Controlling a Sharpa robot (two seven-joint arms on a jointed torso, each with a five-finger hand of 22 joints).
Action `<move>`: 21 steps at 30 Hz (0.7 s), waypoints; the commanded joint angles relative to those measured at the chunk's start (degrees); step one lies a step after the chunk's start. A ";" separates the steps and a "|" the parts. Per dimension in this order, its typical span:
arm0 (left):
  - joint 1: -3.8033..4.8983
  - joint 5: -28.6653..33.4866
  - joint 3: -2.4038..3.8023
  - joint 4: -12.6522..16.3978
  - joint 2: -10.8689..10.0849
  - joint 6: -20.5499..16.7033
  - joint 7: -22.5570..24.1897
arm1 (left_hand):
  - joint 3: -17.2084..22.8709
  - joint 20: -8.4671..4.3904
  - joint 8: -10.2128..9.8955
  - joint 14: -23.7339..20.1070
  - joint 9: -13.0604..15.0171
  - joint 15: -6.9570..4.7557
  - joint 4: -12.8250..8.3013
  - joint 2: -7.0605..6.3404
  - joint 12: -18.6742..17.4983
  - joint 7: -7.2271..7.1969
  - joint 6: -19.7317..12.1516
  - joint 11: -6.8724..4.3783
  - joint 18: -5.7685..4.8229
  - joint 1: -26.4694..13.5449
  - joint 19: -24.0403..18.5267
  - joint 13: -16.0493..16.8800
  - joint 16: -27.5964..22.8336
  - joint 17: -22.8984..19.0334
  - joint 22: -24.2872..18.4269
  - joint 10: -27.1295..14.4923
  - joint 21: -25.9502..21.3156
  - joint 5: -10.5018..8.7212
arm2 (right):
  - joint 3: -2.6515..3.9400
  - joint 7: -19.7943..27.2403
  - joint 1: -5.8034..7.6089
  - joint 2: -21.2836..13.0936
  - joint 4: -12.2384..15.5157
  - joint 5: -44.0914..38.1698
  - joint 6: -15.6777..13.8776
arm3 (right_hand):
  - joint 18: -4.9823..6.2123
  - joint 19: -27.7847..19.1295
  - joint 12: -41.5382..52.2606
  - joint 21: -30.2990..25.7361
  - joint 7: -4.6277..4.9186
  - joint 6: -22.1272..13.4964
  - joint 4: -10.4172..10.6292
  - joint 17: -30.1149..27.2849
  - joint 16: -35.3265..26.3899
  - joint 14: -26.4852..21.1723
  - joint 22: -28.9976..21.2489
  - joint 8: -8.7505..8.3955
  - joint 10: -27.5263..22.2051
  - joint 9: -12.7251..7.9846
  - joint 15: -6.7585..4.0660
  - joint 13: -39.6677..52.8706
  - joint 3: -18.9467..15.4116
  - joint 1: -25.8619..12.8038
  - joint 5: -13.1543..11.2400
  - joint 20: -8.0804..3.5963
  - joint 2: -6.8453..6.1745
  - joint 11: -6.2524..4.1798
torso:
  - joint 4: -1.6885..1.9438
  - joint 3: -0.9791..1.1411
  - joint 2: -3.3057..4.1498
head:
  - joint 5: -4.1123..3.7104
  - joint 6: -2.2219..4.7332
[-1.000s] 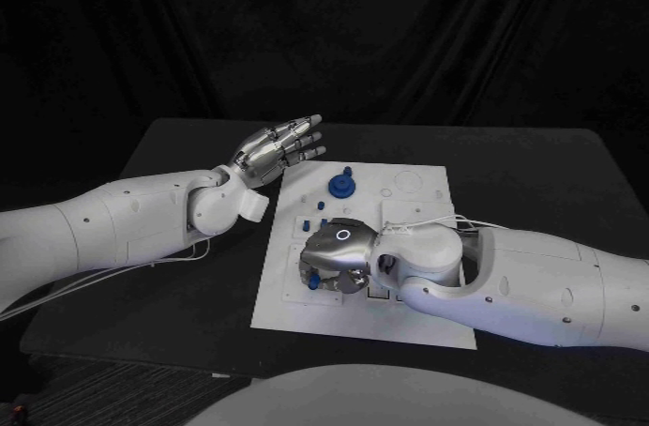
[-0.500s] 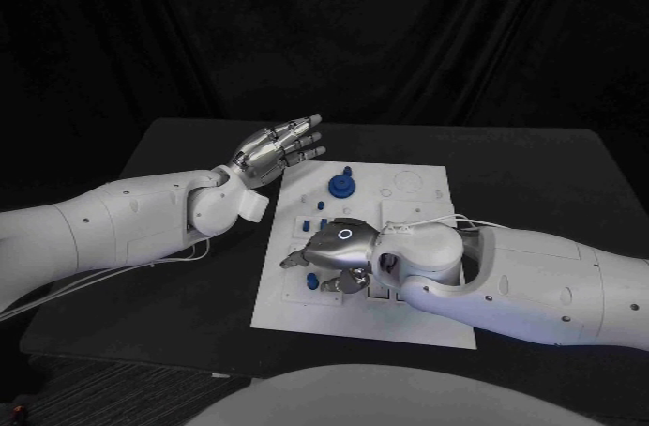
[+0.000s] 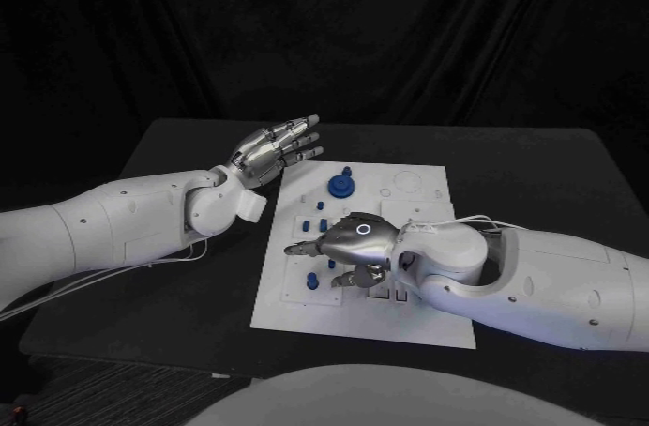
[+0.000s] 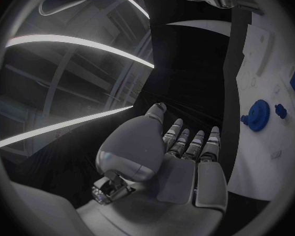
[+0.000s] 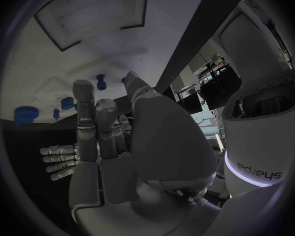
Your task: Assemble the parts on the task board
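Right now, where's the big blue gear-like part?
In the head view the blue gear-like part stands at the far end of the task board, toward its left edge, just right of the left hand and beyond the right hand.

A black curtain hung in loose vertical folds behind the scene, closing off the whole back of the space in the head view. Before it stood the counter — dark, matte, its far edge straight against the cloth and its near left corner dropping to a dim floor with a faint ribbed pattern. From the left wrist view, long pale strips of light curved across a dark ceiling — bent by the lens — with faint framing between them.
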 commanded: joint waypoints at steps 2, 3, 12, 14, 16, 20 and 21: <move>-0.08 0.34 0.06 0.20 -0.14 0.56 0.69 | 0.31 -0.01 0.36 -0.02 0.07 0.10 -0.17 0.14 -0.11 0.19 0.36 -0.20 -0.99 -0.09 0.01 -0.04 0.01 0.01 -0.07 -0.27 0.15 0.38 | 0.06 2.68 1.63 -2.96 2.60 2.34 -10.12 | 0.60 0.12 1.23 0.55 0.69 3.03 1.39 0.58 0.41 0.01 3.50 0.51 -0.23 0.40 0.01 0.10 0.06 1.09 -0.04 -0.13 0.50 -0.01 | 0.04 0.03 0.08 | -0.21 0.00; -0.08 0.34 0.06 0.21 -0.18 0.55 0.73 | 0.39 -0.01 0.40 -0.01 0.08 0.10 -0.18 0.06 -0.07 0.23 0.43 -0.17 -0.99 -0.15 0.04 -0.03 0.05 0.02 -0.05 -0.27 0.16 0.35 | 0.06 3.21 2.20 -3.99 3.37 3.67 -11.80 | 0.54 0.39 2.01 1.04 0.90 4.36 1.53 1.00 0.76 0.27 3.64 0.71 0.30 0.50 -0.11 0.18 0.24 1.43 0.25 -0.20 0.90 -0.17 | 0.07 0.02 0.09 | -0.26 0.00; -0.08 0.34 0.06 0.50 -1.09 0.13 0.73 | 0.42 -0.01 0.44 0.01 0.09 0.10 -0.19 0.04 0.02 0.24 0.52 -0.15 -0.99 -0.16 0.08 -0.02 0.10 0.03 0.00 -0.26 0.18 0.35 | 0.06 3.96 9.69 -17.67 10.24 24.89 -17.37 | 0.23 1.82 22.05 4.29 6.07 29.58 -1.13 3.41 2.60 1.88 4.19 7.53 17.60 4.15 -2.80 8.79 2.05 0.62 5.19 -2.22 3.61 -5.02 | -0.19 -0.10 -0.12 | -0.44 0.00; -0.08 0.34 0.05 0.58 -1.23 0.00 0.73 | 0.42 -0.01 0.44 0.01 0.09 0.10 -0.19 0.04 0.02 0.24 0.52 -0.15 -0.99 -0.16 0.08 -0.02 0.10 0.03 0.00 -0.26 0.18 0.35 | 0.05 2.05 10.65 -21.13 10.42 28.17 -15.42 | 0.38 1.26 40.19 2.40 5.13 31.38 -1.21 2.09 1.39 1.55 3.77 8.39 11.69 5.16 -3.77 22.60 1.88 -1.65 5.52 -2.75 4.51 -5.45 | -0.24 -0.21 -0.16 | -0.86 0.00; -0.08 0.34 0.05 0.61 -1.26 -0.05 0.76 | 0.45 -0.01 0.49 0.06 0.11 0.10 -0.22 -0.04 0.14 0.28 0.66 -0.12 -0.98 -0.19 0.13 0.00 0.18 0.05 0.04 -0.23 0.19 0.35 | 0.04 -0.72 10.97 -23.20 10.05 29.57 -12.48 | 0.37 1.34 50.24 2.01 5.34 32.04 -0.56 2.33 1.47 1.73 3.73 9.42 10.61 5.97 -3.13 32.44 1.31 -3.65 5.02 -2.79 4.36 -5.71 | -0.25 -0.26 -0.15 | -1.08 0.00; -0.10 0.34 0.05 0.69 -1.44 0.09 0.79 | 0.49 0.00 0.54 0.09 0.12 0.10 -0.25 -0.09 0.18 0.32 0.73 -0.08 -0.97 -0.21 0.12 0.01 0.23 0.06 0.01 -0.21 0.19 0.35 | 0.03 -8.05 10.31 -25.81 8.91 30.53 -4.55 | -0.49 3.97 74.20 8.37 2.97 38.84 4.92 14.71 9.64 5.92 5.20 15.51 29.94 9.86 -4.14 65.66 -4.68 -19.86 6.94 -3.33 7.19 -7.43 | -0.57 -0.12 -0.14 | -1.01 0.00; -0.10 0.34 0.05 0.71 -1.47 0.12 0.79 | 0.49 0.00 0.54 0.09 0.12 0.10 -0.25 -0.09 0.18 0.32 0.73 -0.08 -0.97 -0.21 0.12 0.01 0.23 0.06 0.01 -0.21 0.19 0.35 | 0.02 -10.17 9.89 -26.33 8.68 30.22 -2.52 | -1.24 6.13 76.97 13.92 1.67 41.16 4.96 22.00 14.20 8.51 6.33 16.33 34.16 10.84 -5.28 71.04 -6.09 -24.02 8.29 -4.52 8.17 -8.60 | -0.57 -0.08 -0.15 | -1.07 0.00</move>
